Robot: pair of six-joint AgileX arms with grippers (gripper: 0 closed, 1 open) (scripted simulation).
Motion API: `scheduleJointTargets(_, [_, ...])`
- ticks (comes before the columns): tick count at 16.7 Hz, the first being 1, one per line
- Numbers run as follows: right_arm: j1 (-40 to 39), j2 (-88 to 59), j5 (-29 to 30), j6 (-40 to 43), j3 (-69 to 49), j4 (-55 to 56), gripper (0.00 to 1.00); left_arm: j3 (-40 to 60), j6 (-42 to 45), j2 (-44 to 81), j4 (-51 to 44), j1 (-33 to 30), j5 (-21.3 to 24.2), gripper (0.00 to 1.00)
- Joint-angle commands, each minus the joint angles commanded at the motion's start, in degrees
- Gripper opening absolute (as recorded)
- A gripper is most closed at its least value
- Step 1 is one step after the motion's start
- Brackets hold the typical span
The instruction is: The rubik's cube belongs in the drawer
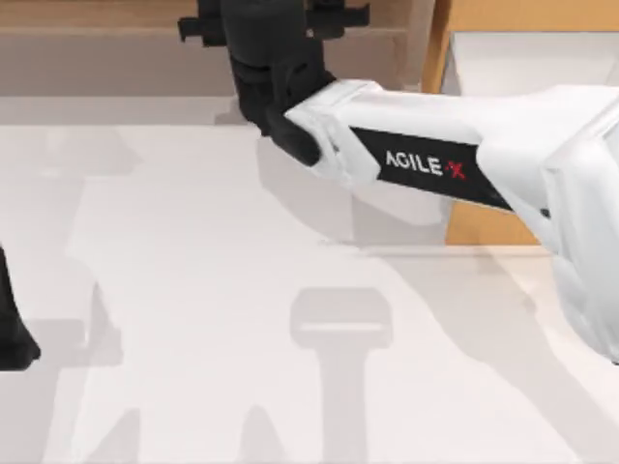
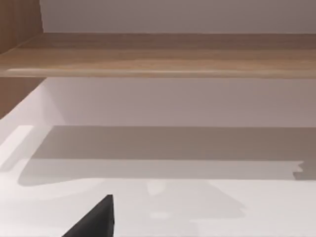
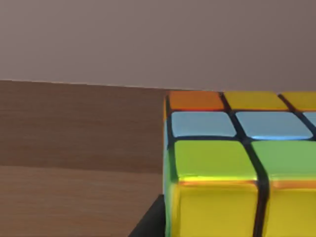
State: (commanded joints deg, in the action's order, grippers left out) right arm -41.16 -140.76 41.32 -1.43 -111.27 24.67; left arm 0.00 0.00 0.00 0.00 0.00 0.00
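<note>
The rubik's cube (image 3: 237, 163) looms close in the right wrist view, showing yellow, green, pale blue and orange squares with dark grid lines. A dark finger (image 3: 148, 222) presses against its side. My right gripper (image 1: 271, 39) reaches to the back middle of the table, over a pale wooden ledge (image 1: 97, 19). The drawer (image 1: 484, 224), orange-brown wood with a white inside, sits at the back right, to the right of that gripper. My left gripper (image 1: 14, 338) stays parked at the table's left edge.
The wooden ledge (image 2: 158, 59) runs along the back, with a grey wall below it. The white table top (image 1: 193, 290) spreads in front. My right arm's white forearm (image 1: 435, 159) crosses above the drawer's left side.
</note>
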Motion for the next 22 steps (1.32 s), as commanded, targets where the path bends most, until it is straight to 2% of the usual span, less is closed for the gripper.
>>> scheduleJointTargets(5, [0.88,7.27,-6.61,-0.96,-0.74,-19.68,0.0,0.0,0.0,0.0,0.0,0.0,0.0,1.0])
scheduleJointTargets(13, [5.32,18.93,-21.41,-3.2,-3.06,-60.01,0.0,0.0,0.0,0.0,0.0,0.0,0.0,1.0])
scheduleJointTargets(18, [13.01,20.87,-29.75,-4.75,-6.81,-81.8,0.0,0.0,0.0,0.0,0.0,0.0,0.0,1.0])
scheduleJointTargets(22, [22.55,17.49,-34.3,-5.7,-11.31,-93.37,0.0,0.0,0.0,0.0,0.0,0.0,0.0,1.0])
